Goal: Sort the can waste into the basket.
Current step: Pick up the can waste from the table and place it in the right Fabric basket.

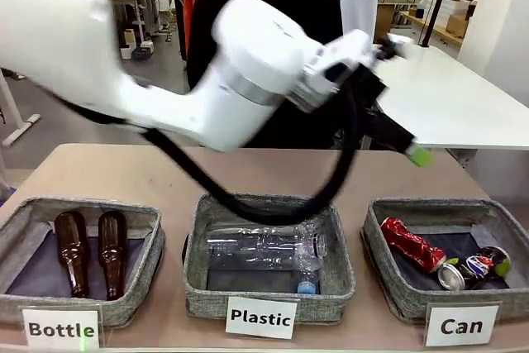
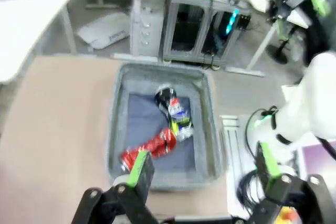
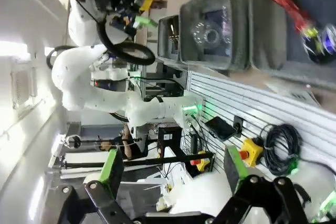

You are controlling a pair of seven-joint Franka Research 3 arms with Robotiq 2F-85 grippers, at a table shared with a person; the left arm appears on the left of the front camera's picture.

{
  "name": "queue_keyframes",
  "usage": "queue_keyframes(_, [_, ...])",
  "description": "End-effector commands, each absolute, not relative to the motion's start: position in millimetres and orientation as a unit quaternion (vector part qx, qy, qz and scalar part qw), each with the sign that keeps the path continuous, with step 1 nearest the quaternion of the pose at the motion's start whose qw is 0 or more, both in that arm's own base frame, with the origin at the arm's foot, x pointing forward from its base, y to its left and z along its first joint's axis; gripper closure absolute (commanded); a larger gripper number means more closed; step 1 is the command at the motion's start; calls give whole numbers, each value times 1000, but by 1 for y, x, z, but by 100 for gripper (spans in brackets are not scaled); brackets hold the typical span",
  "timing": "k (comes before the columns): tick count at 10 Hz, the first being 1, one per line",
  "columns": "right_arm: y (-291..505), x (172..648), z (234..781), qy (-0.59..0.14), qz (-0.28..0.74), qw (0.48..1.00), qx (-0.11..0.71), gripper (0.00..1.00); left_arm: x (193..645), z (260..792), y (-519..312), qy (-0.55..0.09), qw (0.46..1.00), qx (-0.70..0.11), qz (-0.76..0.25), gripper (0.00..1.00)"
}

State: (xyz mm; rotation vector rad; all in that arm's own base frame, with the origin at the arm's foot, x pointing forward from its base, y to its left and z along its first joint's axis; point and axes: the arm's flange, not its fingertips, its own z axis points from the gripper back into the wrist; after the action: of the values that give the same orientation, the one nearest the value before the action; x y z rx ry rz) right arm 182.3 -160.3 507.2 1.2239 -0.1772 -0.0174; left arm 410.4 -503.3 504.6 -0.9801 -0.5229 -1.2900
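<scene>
Both crushed cans lie in the basket (image 1: pixel 388 287) behind the white "Can" sign (image 1: pixel 461 326) at the right. The red can (image 1: pixel 411 245) rests on the dark floor, and the dark can with the blue-red logo (image 1: pixel 483 264) lies beside it. My left gripper (image 1: pixel 413 150) hangs above and behind this basket. In the left wrist view my left gripper (image 2: pixel 203 169) is open and holds nothing, with the basket (image 2: pixel 118 124), the red can (image 2: pixel 149 149) and the dark can (image 2: pixel 176 111) below it. My right gripper (image 3: pixel 173 169) is open and holds nothing, well away from the basket (image 3: pixel 294 61).
The middle "Plastic" bin (image 1: pixel 198 279) holds a clear plastic bottle (image 1: pixel 264 247). The left "Bottle" bin (image 1: pixel 25 303) holds two brown glass bottles (image 1: pixel 73 252). A person in dark clothes (image 1: pixel 289 6) stands at the far side. My left arm (image 1: pixel 248 72) spans the table.
</scene>
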Motion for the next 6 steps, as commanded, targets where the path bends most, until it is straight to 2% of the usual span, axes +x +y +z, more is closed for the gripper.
queue_keyframes(1, [-114, 239, 519, -97, 15, 808, 581, 0, 379, 533, -395, -229, 737, -427, -470, 0])
queue_keyframes(4, [-37, 316, 499, -81, 13, 778, 623, 0, 385, 535, -206, -239, 761, -505, -329, 0])
queue_keyframes(6, [6, 342, 476, -83, -17, 763, 641, 0, 399, 504, -94, -210, 748, -568, -271, 0])
